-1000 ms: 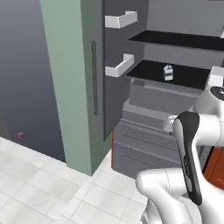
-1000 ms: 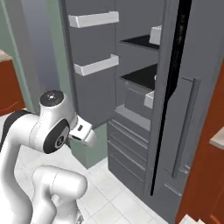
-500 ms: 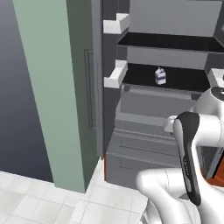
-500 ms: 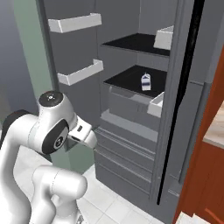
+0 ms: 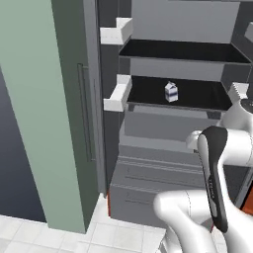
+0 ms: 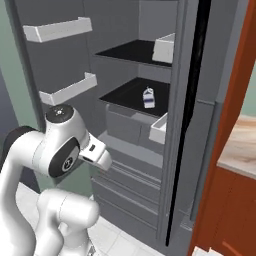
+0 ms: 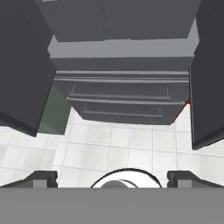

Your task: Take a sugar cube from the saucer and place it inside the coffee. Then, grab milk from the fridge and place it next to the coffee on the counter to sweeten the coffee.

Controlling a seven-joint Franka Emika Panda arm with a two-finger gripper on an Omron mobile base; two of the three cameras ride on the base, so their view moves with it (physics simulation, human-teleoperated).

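Risk lay in the wide-spread, empty end effector (image 7: 112, 179) toppling the small white blue-banded milk carton (image 5: 171, 92) deep on the tall grey fridge's (image 5: 163, 138) dark shelf.

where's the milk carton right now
The milk stands upright on the lower dark shelf inside the open fridge, near the shelf's middle, above the grey drawers. It also shows in the right base view.

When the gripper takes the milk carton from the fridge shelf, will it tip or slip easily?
The milk stands upright and alone on a dark shelf, taller than wide, so a push near its gabled top would probably tip it. Its smooth flat sides may slip somewhat, but they suit two fingers. It looks small and probably light, and a carton could dent if squeezed hard.
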